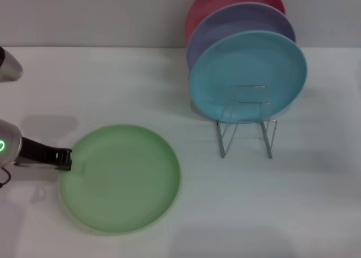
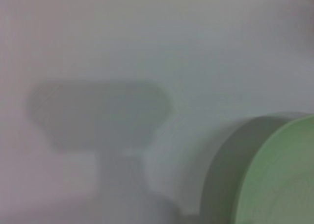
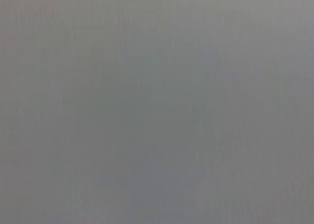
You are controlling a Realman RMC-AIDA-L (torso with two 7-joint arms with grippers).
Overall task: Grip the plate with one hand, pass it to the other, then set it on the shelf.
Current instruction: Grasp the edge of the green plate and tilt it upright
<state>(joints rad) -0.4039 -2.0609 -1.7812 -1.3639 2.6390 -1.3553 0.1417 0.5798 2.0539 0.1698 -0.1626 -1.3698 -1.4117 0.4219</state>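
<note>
While the green plate (image 1: 119, 179) lay flat on the bench (image 1: 271, 207), left end effector (image 1: 66, 159) touched its rim, grip impossible to tell, wire shelf (image 1: 246, 122) well beyond, right end effector unseen.

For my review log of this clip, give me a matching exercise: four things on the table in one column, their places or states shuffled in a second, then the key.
Things
1. round matte light-green plate
2. round turquoise-blue plate
3. round lavender plate
4. black left gripper with green light

Places or states
A. standing directly behind the front plate in the thin silver wire rack
B. at the flat plate's left rim
C. lying flat on the white table
D. frontmost upright plate in the rack

Pairs: 1-C, 2-D, 3-A, 4-B
</note>
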